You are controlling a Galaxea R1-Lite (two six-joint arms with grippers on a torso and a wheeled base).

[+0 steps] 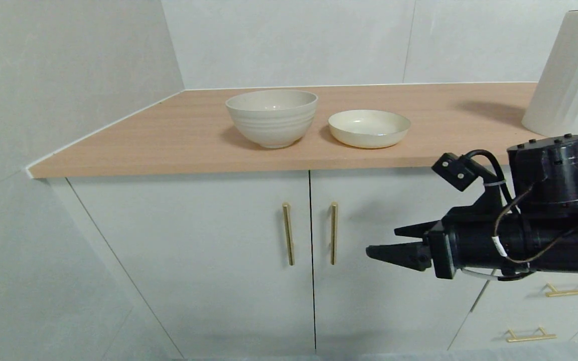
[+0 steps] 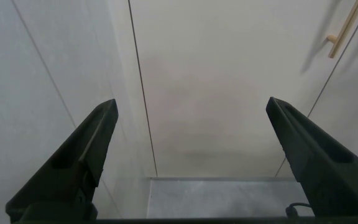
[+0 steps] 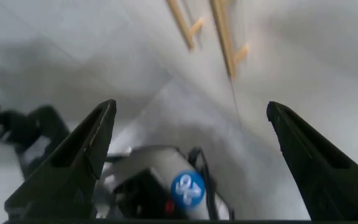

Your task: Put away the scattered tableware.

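Wooden desk (image 1: pixel 178 145) met pale walls at 9 and 12 o'clock. A ribbed off-white bowl (image 1: pixel 272 118) stood near its front edge, with a shallow cream dish (image 1: pixel 369 128) just beside it at 3 o'clock, not touching. Below the edge, at the dish's 6 o'clock, the right pincer (image 1: pixel 384 242) hung spread before the cupboard doors (image 1: pixel 193 250). The left pincer (image 2: pixel 190 102) gaped wide.

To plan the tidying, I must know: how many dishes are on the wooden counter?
2. A deep bowl stands on the counter; a shallow dish sits close on its right, not touching. The white ribbed object at the right edge may hide more.
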